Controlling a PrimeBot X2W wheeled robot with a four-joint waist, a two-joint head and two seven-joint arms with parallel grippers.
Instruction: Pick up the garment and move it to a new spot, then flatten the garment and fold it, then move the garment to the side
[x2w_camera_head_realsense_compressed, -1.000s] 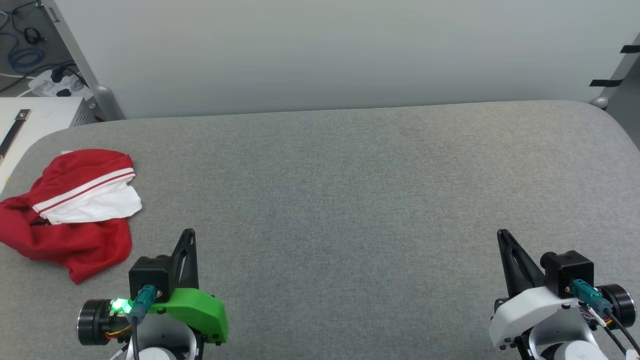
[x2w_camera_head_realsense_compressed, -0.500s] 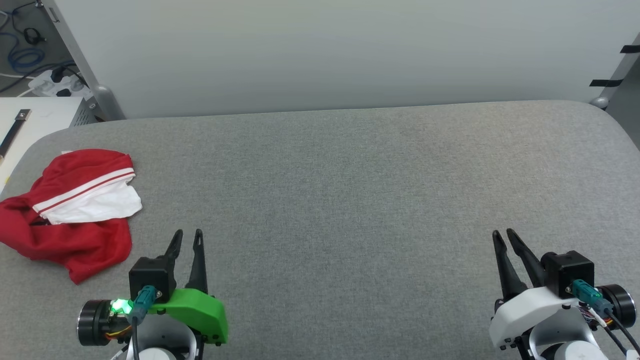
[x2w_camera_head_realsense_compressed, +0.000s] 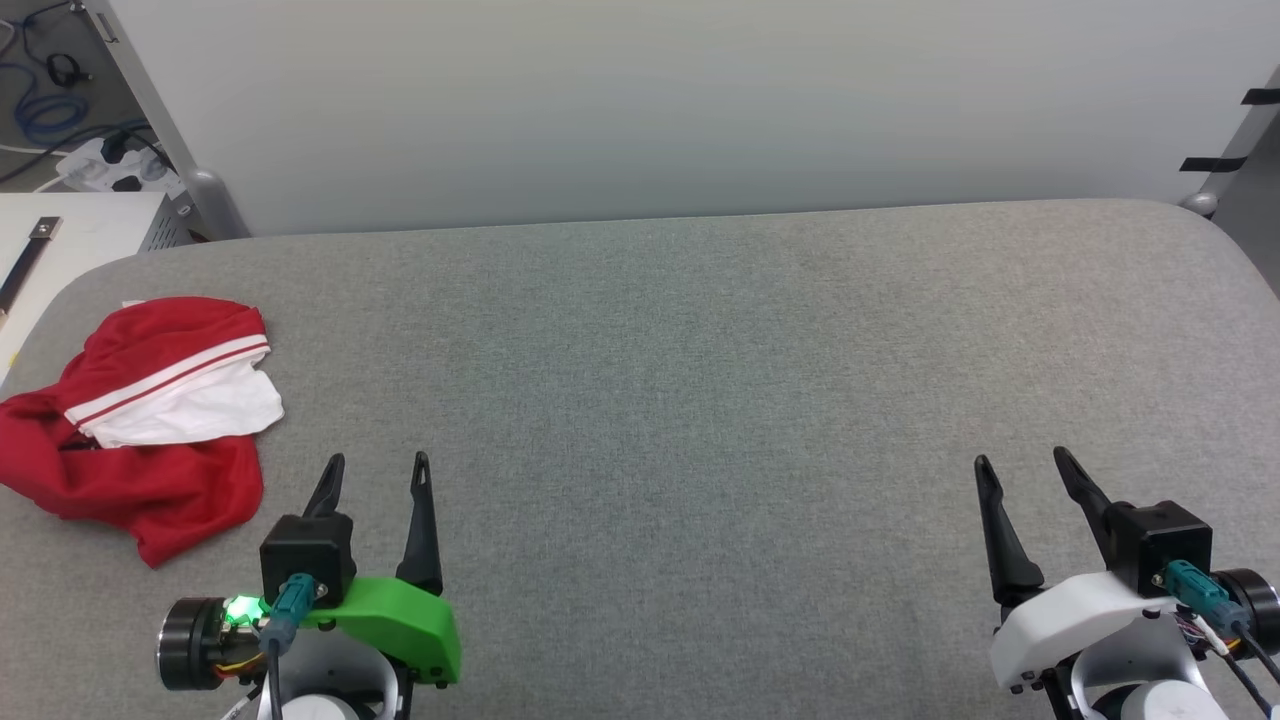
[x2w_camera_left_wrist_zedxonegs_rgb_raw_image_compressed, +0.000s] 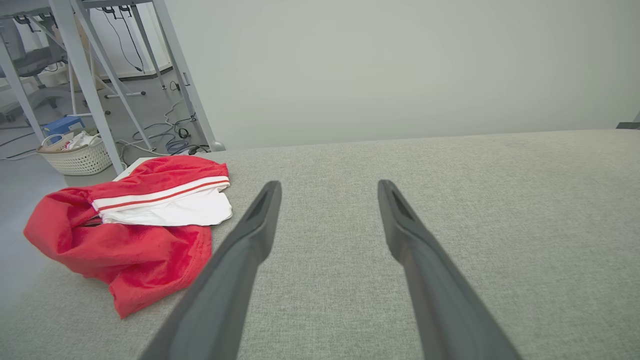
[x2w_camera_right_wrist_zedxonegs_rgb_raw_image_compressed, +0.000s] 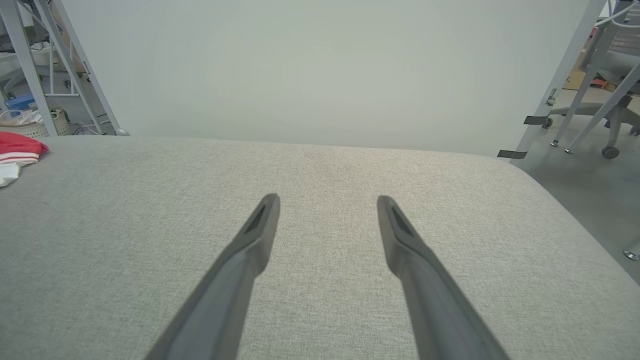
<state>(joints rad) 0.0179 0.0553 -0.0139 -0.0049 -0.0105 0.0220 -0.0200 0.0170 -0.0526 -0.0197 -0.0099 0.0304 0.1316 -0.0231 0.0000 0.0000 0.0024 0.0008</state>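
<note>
Grey padded table (x2w_camera_head_realsense_compressed: 700, 330) spans your view. The garment (x2w_camera_head_realsense_compressed: 150, 490) lies crumpled near its left edge, red with a white, stripe-trimmed part on top. Your left gripper (x2w_camera_head_realsense_compressed: 378, 462), near the garment but not touching it, and your right gripper (x2w_camera_head_realsense_compressed: 1020, 458), far across the table, both have fingers spread and empty.

Bright, even light — sharp, shadowless.

**Colour and Pattern Reference**

The garment (x2w_camera_head_realsense_compressed: 150, 480) has a red body and a white sleeve panel edged with red-and-white stripes. The table surface (x2w_camera_head_realsense_compressed: 700, 400) is grey with a fine heathered weave. The left gripper (x2w_camera_head_realsense_compressed: 378, 462) is black on a bright green housing; the right gripper (x2w_camera_head_realsense_compressed: 1021, 458) is black on a white housing. The wall (x2w_camera_head_realsense_compressed: 650, 100) is plain pale grey. The basket (x2w_camera_left_wrist_zedxonegs_rgb_raw_image_compressed: 77, 157) is white lattice.
</note>
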